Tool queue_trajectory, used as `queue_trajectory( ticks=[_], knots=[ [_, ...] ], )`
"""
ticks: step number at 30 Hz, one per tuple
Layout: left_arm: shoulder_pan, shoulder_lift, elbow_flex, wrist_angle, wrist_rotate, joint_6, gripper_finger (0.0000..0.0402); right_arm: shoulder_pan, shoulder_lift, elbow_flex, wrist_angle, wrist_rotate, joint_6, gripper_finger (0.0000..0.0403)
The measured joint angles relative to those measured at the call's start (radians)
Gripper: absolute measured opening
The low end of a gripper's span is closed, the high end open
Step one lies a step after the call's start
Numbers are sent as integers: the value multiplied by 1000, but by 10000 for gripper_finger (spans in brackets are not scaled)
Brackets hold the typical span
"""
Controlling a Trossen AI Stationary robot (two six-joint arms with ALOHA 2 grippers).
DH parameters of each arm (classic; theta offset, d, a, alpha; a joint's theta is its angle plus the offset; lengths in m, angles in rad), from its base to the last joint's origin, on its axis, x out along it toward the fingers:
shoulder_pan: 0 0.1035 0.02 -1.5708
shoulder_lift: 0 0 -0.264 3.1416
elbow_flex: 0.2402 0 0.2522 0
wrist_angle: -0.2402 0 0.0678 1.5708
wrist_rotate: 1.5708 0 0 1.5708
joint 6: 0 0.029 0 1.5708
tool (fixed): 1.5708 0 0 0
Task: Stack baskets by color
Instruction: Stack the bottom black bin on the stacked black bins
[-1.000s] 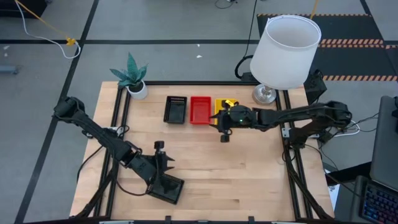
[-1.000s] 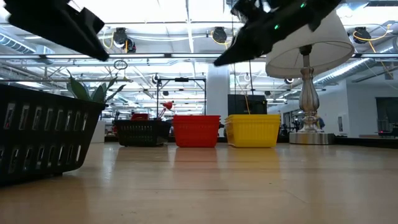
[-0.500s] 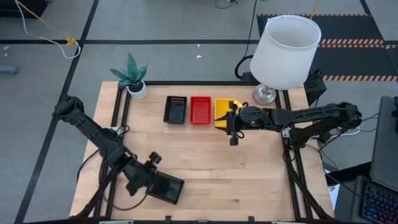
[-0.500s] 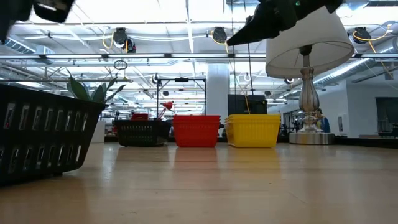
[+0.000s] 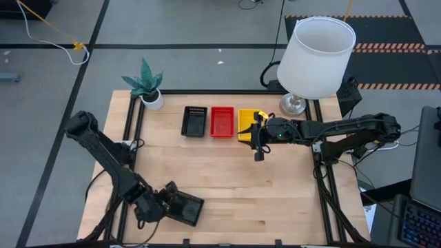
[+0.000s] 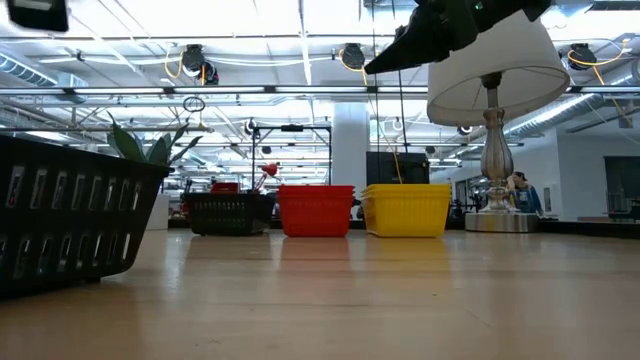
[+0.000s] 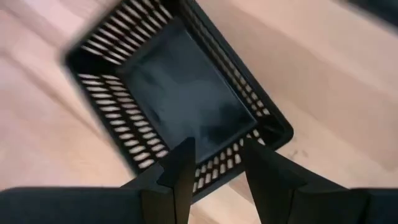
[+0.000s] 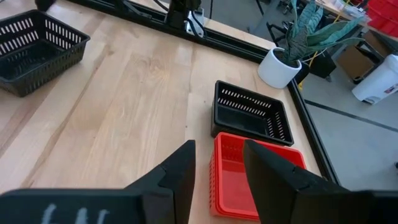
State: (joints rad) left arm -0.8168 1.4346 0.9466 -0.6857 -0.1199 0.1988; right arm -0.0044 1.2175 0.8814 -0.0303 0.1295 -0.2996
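Lone black basket (image 5: 182, 208) at near-left bench (image 5: 275, 186), light stiff slotted plastic, best pinched on a rim wall; left gripper (image 7: 214, 165) over its edge, jaws parted, empty; right gripper (image 5: 258, 153) by far yellow stack (image 5: 246, 122), jaws parted, empty.

Grey floor (image 5: 207, 27), hazard-striped mat (image 5: 386, 41); ceiling lights (image 6: 300, 20), white column (image 6: 348, 140).
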Motion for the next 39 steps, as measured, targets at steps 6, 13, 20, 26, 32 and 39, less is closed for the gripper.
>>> queue_trajectory(
  ticks=[6,13,20,26,32,39],
  knots=[
    [-26,85,0,-9,-19,74,136,0,0,0,-1,0,0,130],
    [-35,81,9,-21,-46,130,136,0,0,0,-3,0,0,130],
    [-46,70,93,-182,-49,212,136,0,0,0,-5,0,0,130],
    [-49,70,80,-228,-47,255,136,0,0,0,-5,0,0,130],
    [-50,71,80,-167,-68,290,136,0,0,0,-5,0,0,130],
    [-49,125,80,-179,-61,300,136,0,0,0,-5,0,0,130]
  ],
)
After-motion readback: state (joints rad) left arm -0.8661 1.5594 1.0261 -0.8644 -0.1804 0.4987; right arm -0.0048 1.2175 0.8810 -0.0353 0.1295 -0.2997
